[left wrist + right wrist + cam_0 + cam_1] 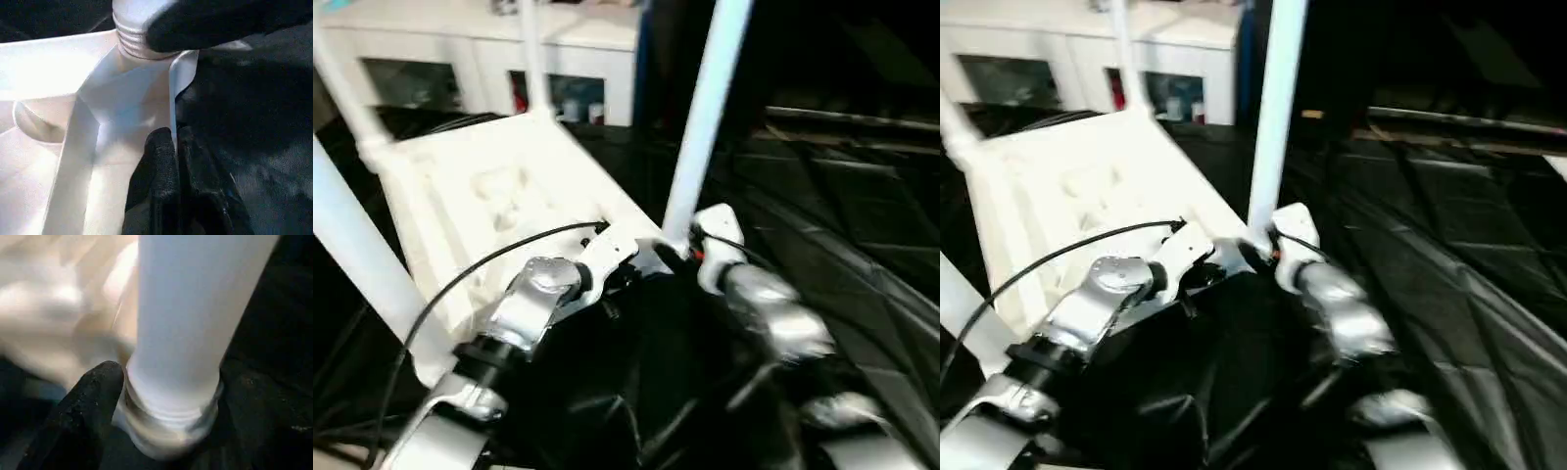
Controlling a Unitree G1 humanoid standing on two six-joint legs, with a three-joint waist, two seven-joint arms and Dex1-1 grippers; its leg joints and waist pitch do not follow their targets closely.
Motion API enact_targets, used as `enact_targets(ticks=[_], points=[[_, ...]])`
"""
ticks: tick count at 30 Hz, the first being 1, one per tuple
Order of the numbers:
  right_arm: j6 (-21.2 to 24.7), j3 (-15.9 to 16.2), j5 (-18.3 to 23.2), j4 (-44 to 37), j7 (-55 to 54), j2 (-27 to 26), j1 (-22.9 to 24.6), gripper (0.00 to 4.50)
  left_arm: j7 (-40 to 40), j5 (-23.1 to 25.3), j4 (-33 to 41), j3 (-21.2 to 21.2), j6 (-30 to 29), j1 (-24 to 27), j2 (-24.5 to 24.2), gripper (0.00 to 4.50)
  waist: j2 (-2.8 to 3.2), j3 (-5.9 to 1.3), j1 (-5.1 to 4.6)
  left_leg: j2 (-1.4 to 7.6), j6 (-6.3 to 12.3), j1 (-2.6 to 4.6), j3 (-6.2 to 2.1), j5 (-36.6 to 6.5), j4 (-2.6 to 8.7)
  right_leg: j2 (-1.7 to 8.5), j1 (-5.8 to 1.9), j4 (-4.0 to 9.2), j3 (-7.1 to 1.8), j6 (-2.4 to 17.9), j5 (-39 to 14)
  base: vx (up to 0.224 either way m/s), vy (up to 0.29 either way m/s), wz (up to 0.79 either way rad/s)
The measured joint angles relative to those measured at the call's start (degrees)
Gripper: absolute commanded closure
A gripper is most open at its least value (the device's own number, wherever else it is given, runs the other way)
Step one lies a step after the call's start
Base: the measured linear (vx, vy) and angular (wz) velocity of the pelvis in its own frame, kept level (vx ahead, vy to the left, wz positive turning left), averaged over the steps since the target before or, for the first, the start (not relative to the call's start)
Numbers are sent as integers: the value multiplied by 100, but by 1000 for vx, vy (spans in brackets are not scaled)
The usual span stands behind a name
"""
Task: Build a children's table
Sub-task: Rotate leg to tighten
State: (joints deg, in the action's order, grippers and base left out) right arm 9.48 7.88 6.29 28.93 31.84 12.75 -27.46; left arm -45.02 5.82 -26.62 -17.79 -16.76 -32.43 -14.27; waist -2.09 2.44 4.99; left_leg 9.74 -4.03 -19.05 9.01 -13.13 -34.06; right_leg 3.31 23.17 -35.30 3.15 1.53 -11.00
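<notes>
The white table top [499, 186] lies ribbed underside up on a black cloth. Three legs stand in its corner sockets: the near-left leg [357, 255], the far-left leg [342, 88] and the far-right leg [533, 59]. A fourth leg [705, 108] stands upright at the near-right corner, its threaded end [134, 36] at the socket. My left gripper [622, 257] is shut on the top's thin rim [172, 98] beside that corner. My right gripper [680, 250] is shut around the base of the fourth leg [195, 323], with one black finger [93, 401] against the threads.
A white cabinet with glass doors [460, 39] stands behind the table top. Wrinkled black cloth [862, 225] covers the surface to the right and in front. A black cable [460, 284] runs along my left forearm.
</notes>
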Motion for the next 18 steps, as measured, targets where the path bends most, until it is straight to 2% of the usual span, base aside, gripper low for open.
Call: enact_targets(ticks=[8, 13, 18], points=[[124, 172, 370, -801, 1725, 802, 272, 107, -1339, -416, 424, 10, 371, 323, -739, 450, -27, 23, 47, 16, 3, -8, 17, 1, 14, 3, 0, 16, 16, 5, -13, 0, 0, 0], [273, 362, 537, -1116, 2376, 1040, 307, 107, -1993, -624, 570, 11, 470, 437, -1045, 450, -57, 42, 105, 19, 3, -9, 27, 1, 14, 8, 0, 19, 20, 6, -15, 0, 0, 0], [293, 489, 508, -1202, 2641, 1112, 328, 107, -2175, -634, 577, 9, 571, 453, -1110, 450, -70, 49, 143, 25, 3, -7, 50, 1, 14, 16, 0, 18, 19, 5, -15, 0, 0, 0]])
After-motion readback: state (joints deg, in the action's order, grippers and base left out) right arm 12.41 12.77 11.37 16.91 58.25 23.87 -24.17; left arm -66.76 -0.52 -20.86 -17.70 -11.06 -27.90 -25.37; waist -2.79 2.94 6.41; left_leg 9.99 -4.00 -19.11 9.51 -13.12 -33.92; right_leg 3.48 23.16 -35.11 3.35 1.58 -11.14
